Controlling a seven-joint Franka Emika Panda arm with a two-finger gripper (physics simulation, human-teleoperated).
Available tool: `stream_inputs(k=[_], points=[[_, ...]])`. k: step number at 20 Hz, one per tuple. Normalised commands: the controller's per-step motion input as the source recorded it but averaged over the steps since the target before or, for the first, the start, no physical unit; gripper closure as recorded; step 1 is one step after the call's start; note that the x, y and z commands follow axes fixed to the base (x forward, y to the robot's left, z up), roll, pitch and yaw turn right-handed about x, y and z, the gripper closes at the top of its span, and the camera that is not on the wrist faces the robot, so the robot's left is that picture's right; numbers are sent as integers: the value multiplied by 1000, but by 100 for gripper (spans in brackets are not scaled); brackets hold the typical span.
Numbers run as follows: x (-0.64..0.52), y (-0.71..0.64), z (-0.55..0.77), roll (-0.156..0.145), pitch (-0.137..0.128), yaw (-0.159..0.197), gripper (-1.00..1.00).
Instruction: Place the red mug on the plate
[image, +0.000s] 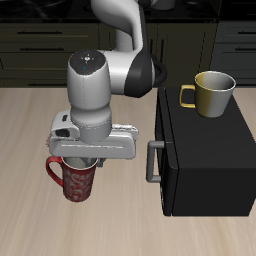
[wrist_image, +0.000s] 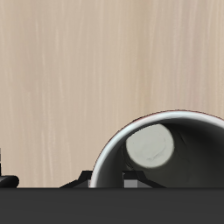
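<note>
— What did the red mug (image: 78, 182) look like?

— Dark red with a mottled pattern and a red loop handle. It stood upright at the gripper. From the wrist camera its inside (wrist_image: 162, 162) was grey-white under a pale rim.

— And the plate?

— It showed in neither view, so its place could not be told.
</note>
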Motion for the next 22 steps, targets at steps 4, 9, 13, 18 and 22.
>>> stream_inputs(k=[4, 9, 13, 18, 22], points=[[-347, -124, 123, 26, -26, -44, 100], [-440, -38, 69, 42, -28, -35, 100], [-445, -149, 17, 32, -25, 12, 100], [-281, -211, 33, -4, -12, -17, 100], [-300, -178, -24, -2, -22, -1, 100]])
